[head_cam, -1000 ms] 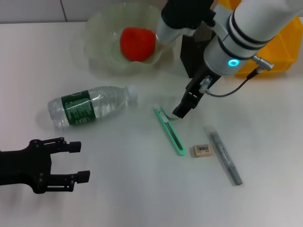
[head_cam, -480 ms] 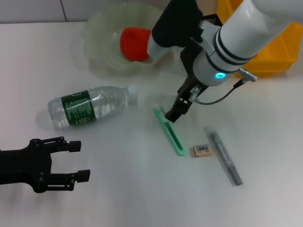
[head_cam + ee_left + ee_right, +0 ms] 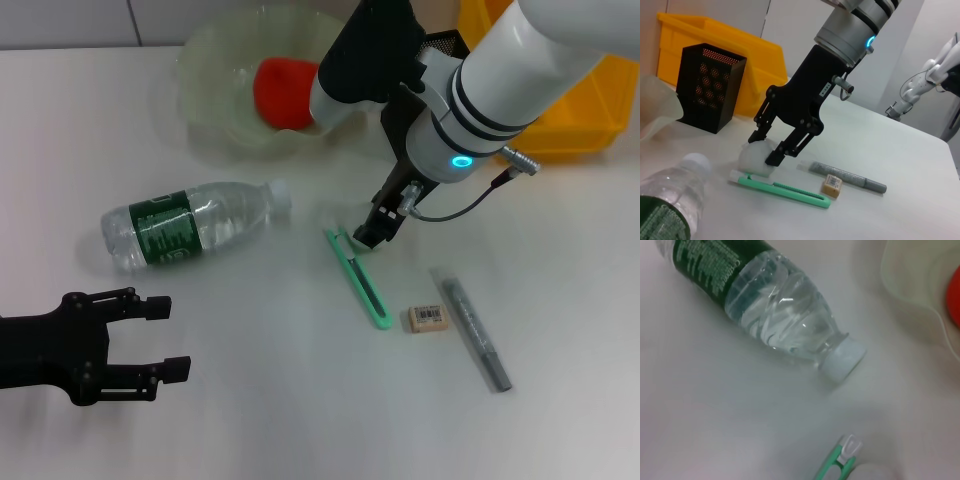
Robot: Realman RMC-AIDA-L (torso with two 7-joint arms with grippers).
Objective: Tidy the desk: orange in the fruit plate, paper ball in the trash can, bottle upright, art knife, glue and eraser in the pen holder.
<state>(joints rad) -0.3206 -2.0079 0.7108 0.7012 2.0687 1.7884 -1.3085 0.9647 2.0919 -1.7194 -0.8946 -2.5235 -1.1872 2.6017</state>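
My right gripper (image 3: pixel 373 233) is low over the desk (image 3: pixel 250 400) at the art knife's far end. In the left wrist view its open fingers (image 3: pixel 775 157) straddle the paper ball (image 3: pixel 752 156). The mint-green art knife (image 3: pixel 360 280), the eraser (image 3: pixel 427 318) and the grey glue (image 3: pixel 475 332) lie side by side. The bottle (image 3: pixel 190 225) lies on its side. The orange (image 3: pixel 285 92) sits in the fruit plate (image 3: pixel 210 60). My left gripper (image 3: pixel 168 340) is open and empty at the near left.
The black pen holder (image 3: pixel 710 87) stands behind the right arm, with the yellow trash can (image 3: pixel 580 110) beside it at the far right. The right wrist view shows the bottle's cap (image 3: pixel 842 360) and the knife's tip (image 3: pixel 840 460).
My right gripper has moved left and down to the paper ball by the knife's far end. The left arm has not moved.
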